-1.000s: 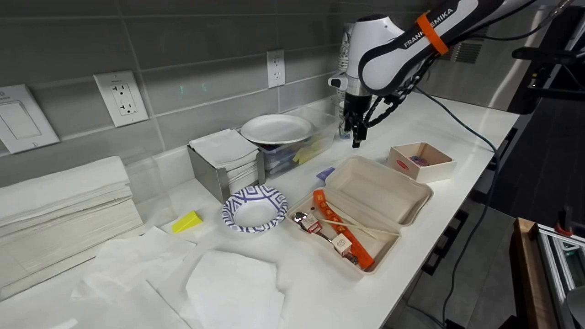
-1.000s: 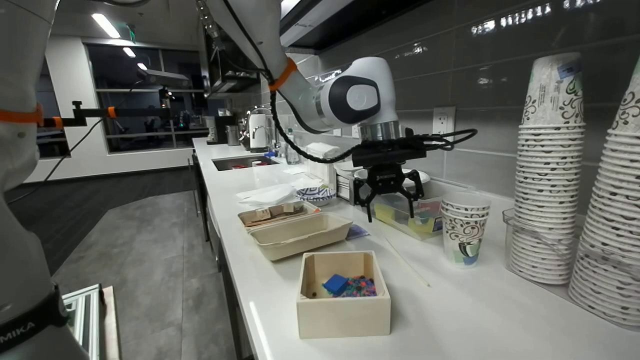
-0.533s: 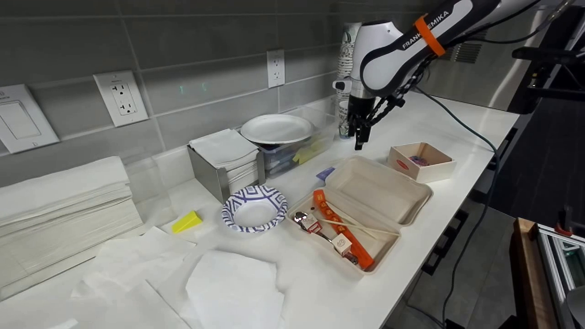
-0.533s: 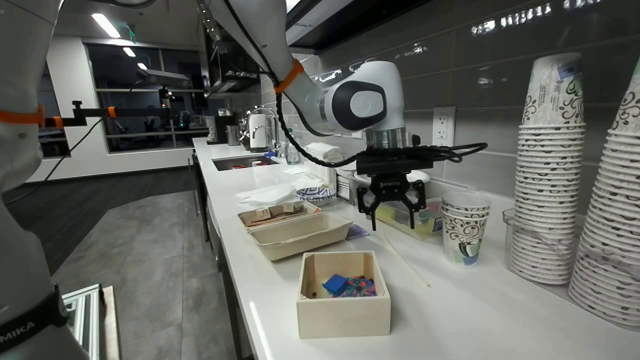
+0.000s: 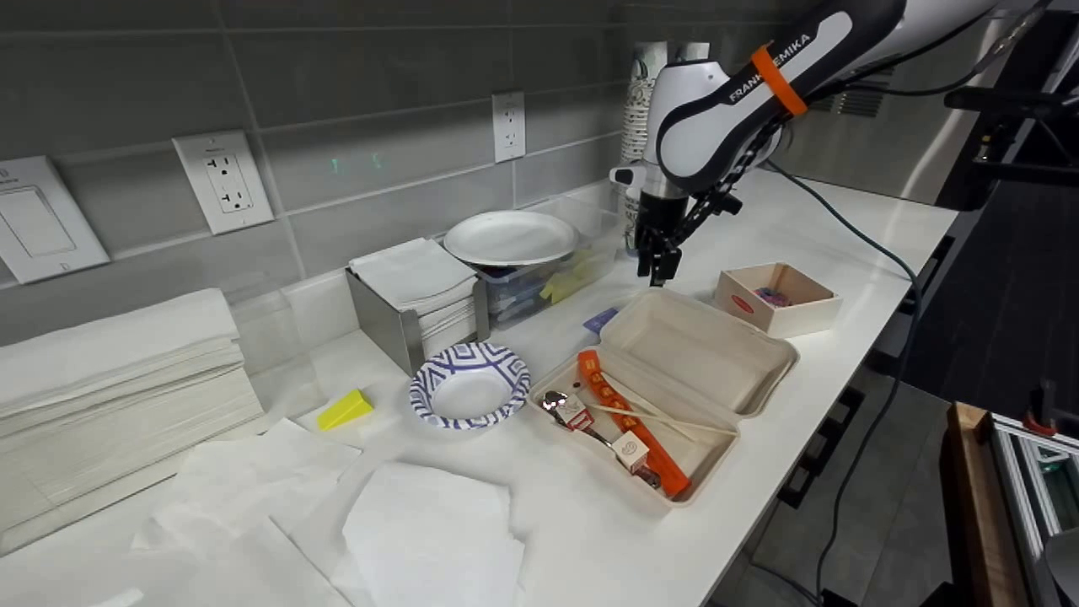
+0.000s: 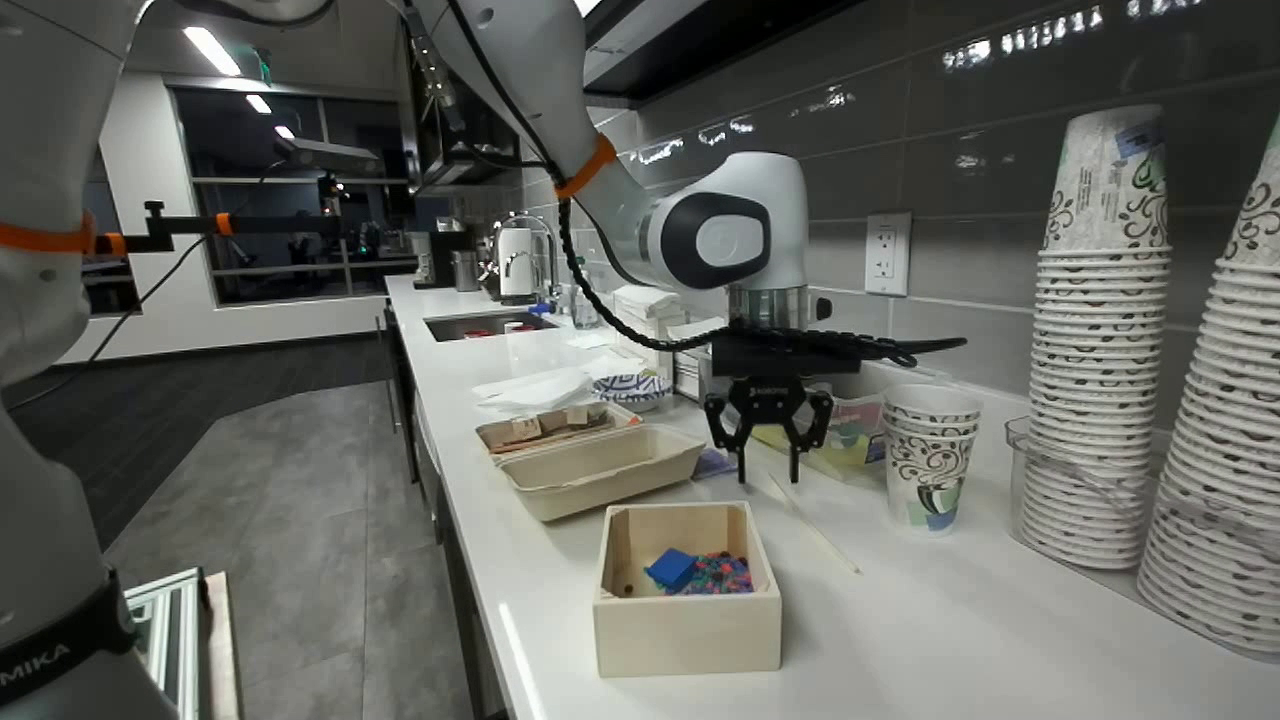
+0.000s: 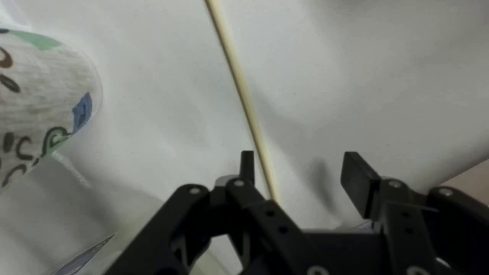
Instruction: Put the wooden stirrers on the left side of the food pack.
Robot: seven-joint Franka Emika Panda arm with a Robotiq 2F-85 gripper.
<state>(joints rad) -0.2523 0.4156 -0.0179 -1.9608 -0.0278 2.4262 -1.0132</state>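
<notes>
While its two fingers (image 6: 795, 466) stand partway apart, the tool (image 6: 768, 478) points down at the table (image 6: 920, 640), holding nothing. Near its tips lies a wooden stirrer (image 6: 815, 527), slanting across the tabletop; in the wrist view it shows between the fingers, closer to one fingertip (image 7: 247, 164) than to the other. Whether the tips touch the table, I cannot tell. To one side of the stirrer, a little apart from it, stands a short nest of paper cups (image 6: 930, 470); on its other side sits a wooden box (image 6: 688, 635) with a blue block (image 6: 672, 570) and colourful bits (image 6: 720, 574) inside. Next to the box, the food pack (image 5: 700, 346) lies open on the table, its lid folded back. Its base holds an orange strip (image 5: 603, 384), a spoon (image 5: 554, 400) and two pale sticks (image 5: 708, 428) that cross each other, one of them lying over the strip. A purple packet (image 5: 601, 320) rests just beside the pack, and a blue-patterned bowl (image 5: 469, 396) stands near its base.
</notes>
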